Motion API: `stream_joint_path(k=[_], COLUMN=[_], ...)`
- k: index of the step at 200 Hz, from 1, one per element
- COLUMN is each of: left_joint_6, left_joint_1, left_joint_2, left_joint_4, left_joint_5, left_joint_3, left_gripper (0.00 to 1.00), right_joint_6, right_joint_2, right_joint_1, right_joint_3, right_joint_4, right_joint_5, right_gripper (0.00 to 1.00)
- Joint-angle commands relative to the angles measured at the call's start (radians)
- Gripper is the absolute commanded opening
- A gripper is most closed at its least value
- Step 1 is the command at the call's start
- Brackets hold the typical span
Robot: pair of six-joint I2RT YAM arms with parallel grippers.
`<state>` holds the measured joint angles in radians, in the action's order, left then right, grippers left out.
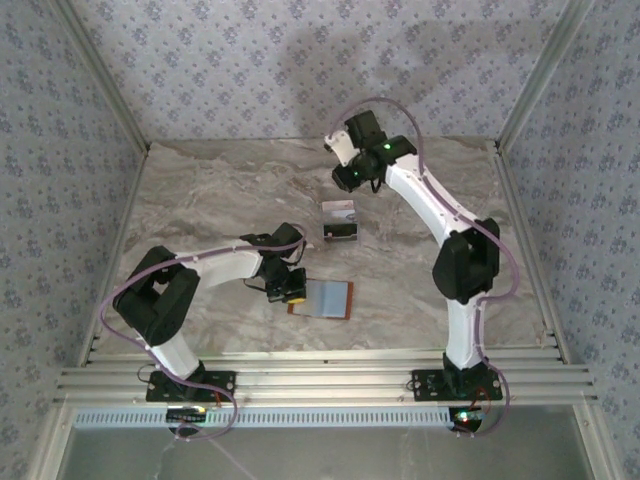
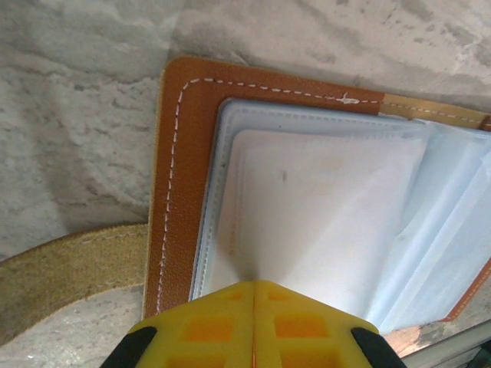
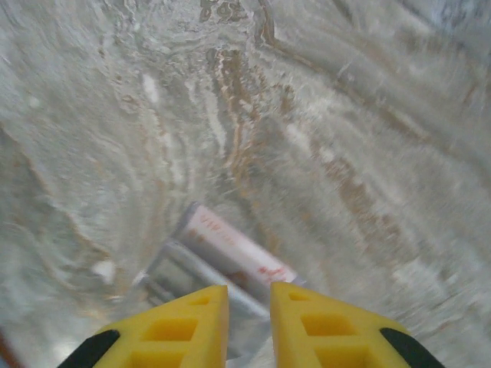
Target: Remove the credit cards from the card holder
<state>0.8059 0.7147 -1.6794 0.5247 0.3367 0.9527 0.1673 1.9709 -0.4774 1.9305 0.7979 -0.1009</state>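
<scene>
Overhead, my left pincer (image 1: 288, 285) sits at the left edge of the small flat brown leather-look card holder (image 1: 325, 298). It lies open on the marbled grey table (image 1: 200, 200), near my bases. My right pincer (image 1: 348, 180) hangs further back, above a little pile of thin plastic credit cards (image 1: 340, 220), pale and dark. They lie on the table, apart from the card holder.

From the left wrist, my left pincer (image 2: 253, 295) has its yellow fingers pressed together with nothing between them. The tips are down on the cloudy grey-blue sleeves (image 2: 322, 207) inside the card holder (image 2: 173, 192). A tan strap (image 2: 69, 264) trails off to one side. Whether a card sits in the top sleeve I cannot tell.

From the right wrist, which is blurred, my right pincer (image 3: 249, 295) shows a narrow, empty gap. The credit cards (image 3: 230, 249) lie on the table just beyond its tips, and the top one is pale with red print.

I judge the step in hand to be pinning the card holder while the other arm fetches any next card. To do it well, my left tips should press firmly enough that the leather cannot slide. My right pincer should come in low, open wider, pinch only a card's exposed edge and never the sleeve film, and draw it straight out along the slot.
</scene>
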Motion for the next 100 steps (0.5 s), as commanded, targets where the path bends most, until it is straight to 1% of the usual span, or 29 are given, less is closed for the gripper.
stream_joint_path(k=[1, 21, 34, 49, 66, 83, 100], left_joint_6=[-0.004, -0.012, -0.020, -0.027, -0.039, -0.054, -0.063], left_joint_1=[0.008, 0.003, -0.002, -0.010, -0.021, -0.038, -0.065], left_joint_2=[0.042, 0.047, 0.044, 0.048, 0.050, 0.056, 0.069], left_joint_4=[0.040, 0.043, 0.049, 0.055, 0.067, 0.079, 0.077], left_joint_5=[-0.024, -0.023, -0.019, -0.020, -0.022, -0.024, -0.018], left_joint_3=[0.050, 0.068, 0.080, 0.084, 0.084, 0.073, 0.045], left_gripper=[0.09, 0.09, 0.09, 0.09, 0.09, 0.09, 0.08], right_joint_6=[-0.305, -0.460, -0.498, -0.586, -0.666, -0.730, -0.779], right_joint_2=[-0.102, -0.175, -0.210, -0.243, -0.277, -0.298, -0.305], right_joint_1=[0.007, 0.008, 0.007, 0.008, 0.002, -0.011, -0.039], right_joint_3=[-0.110, -0.233, -0.305, -0.380, -0.486, -0.571, -0.640], right_joint_4=[-0.021, -0.069, -0.077, -0.088, -0.150, -0.192, -0.273], right_joint_5=[-0.107, -0.199, -0.258, -0.297, -0.375, -0.411, -0.433], right_gripper=[0.19, 0.17, 0.16, 0.15, 0.15, 0.15, 0.14])
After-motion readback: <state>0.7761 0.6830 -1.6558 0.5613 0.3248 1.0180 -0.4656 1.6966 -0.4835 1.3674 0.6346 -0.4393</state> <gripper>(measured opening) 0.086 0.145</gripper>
